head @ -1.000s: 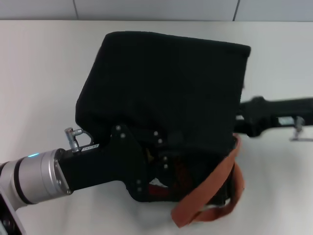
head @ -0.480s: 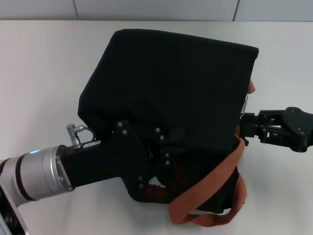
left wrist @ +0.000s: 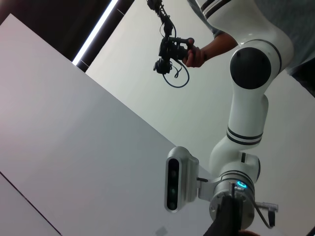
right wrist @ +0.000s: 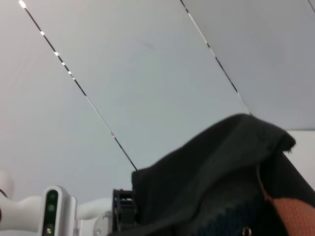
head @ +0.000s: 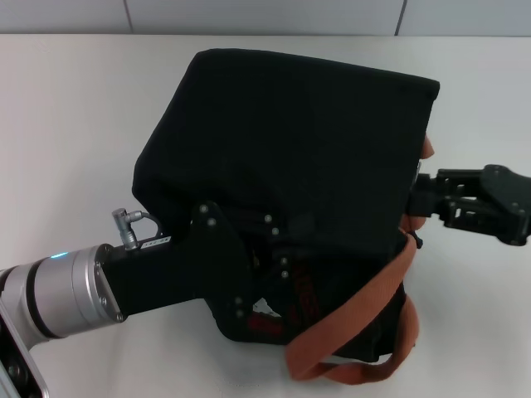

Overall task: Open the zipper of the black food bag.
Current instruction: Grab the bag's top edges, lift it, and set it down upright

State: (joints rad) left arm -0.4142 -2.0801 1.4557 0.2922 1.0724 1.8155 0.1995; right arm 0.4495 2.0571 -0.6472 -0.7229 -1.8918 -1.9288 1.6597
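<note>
The black food bag lies tipped over at the centre of the white bench, its orange-brown handles trailing toward the near edge. The left pincer is buried in the bag's near end, its fingers nearly closed. The right pincer meets the bag's right edge, its fingertips concealed. The zipper is not discernible. A grey panelled wall stands behind the bench. No legible writing is visible.
</note>
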